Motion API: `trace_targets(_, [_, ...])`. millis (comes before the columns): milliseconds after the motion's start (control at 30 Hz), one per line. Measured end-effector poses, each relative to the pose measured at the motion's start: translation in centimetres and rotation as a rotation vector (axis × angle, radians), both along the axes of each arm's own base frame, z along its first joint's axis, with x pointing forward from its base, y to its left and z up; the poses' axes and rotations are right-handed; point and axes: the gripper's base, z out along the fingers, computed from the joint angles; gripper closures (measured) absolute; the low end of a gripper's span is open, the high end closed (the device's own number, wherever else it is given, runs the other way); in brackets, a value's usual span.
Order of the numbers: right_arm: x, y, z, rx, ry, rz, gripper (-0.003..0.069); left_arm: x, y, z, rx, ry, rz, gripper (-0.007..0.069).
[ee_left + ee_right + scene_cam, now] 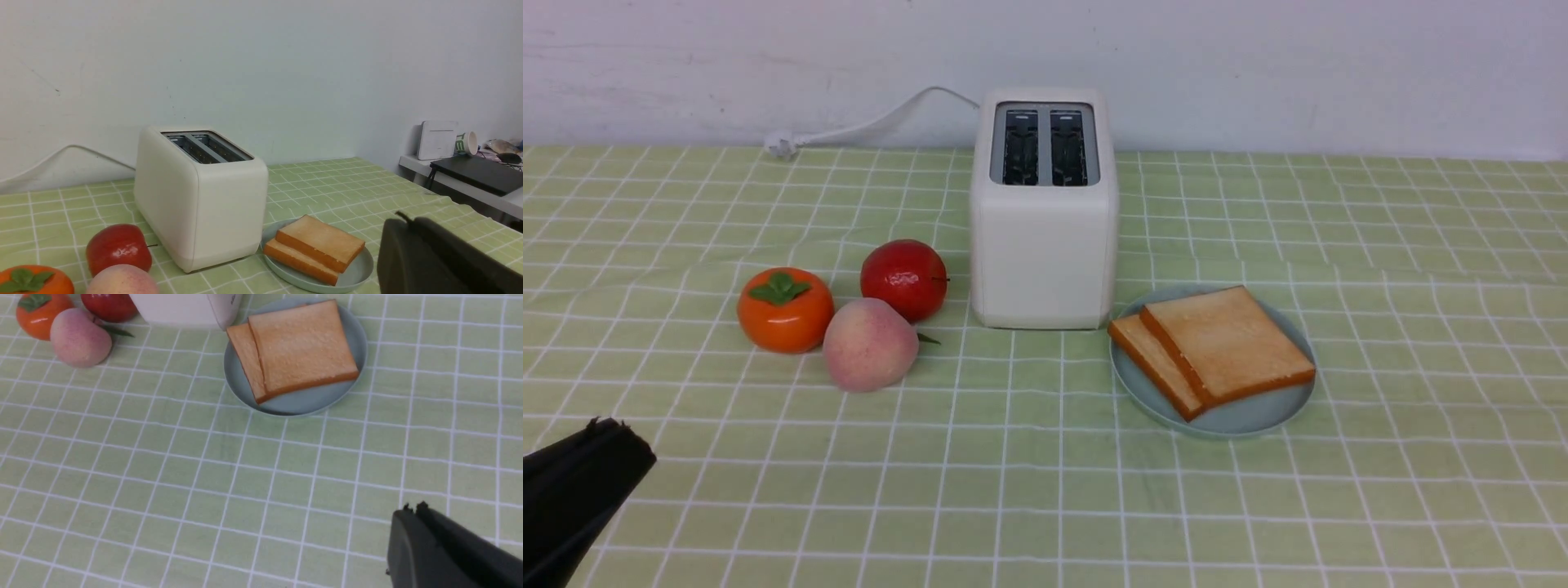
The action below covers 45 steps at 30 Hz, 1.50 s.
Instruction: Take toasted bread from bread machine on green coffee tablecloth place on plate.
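In the front view, the toaster [1044, 245] stands at the back middle of the green checked tablecloth [1013, 490], and both of its slots are empty. The two slices of toast [1227, 343] lie on the plate [1241, 420] just to the toaster's right, with one slice overlapping the other. A persimmon [784, 310], an apple [903, 279] and a peach [870, 344] sit together on the toaster's other side. The left gripper [605, 433] shows in the near left corner, jaws together and holding nothing. The right gripper is out of this view.

The left wrist view looks into the slots from the side, and they are bare. The stacked slices rest on the plate beside the toaster. The dark tip of the left gripper is closed and empty.

In the right wrist view, the right gripper [412, 508] hangs over bare cloth, well apart from the plate, its jaws pressed together with nothing between them.

With both slices out of the toaster and on the plate, the task looks finished and no bread is left to move.
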Motion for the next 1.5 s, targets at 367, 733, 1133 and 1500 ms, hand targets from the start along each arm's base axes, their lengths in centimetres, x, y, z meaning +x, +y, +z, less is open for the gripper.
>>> trace_targets(367, [-5.0,0.2,-3.6,0.009,-0.252,-0.041,0.0659,0.0,0.1,0.0,0.001,0.002,0.010,0.0638])
trace_targets(733, [-3.8,0.4,-5.9,0.008,-0.243,0.034,0.0651,0.1,0.1,0.0,0.001,0.002,0.011,0.0636])
trace_targets(1133, [-3.4,-1.0,-13.9,-0.096,-0.420,-0.103,0.0679,0.1,0.1,0.0,0.001,0.003,0.015,0.0627])
trace_targets(1500, [-3.8,-1.4,-21.2,-0.136,-0.370,-0.123,0.0679,0.1,0.1,0.0,0.002,0.006,0.019,0.0622])
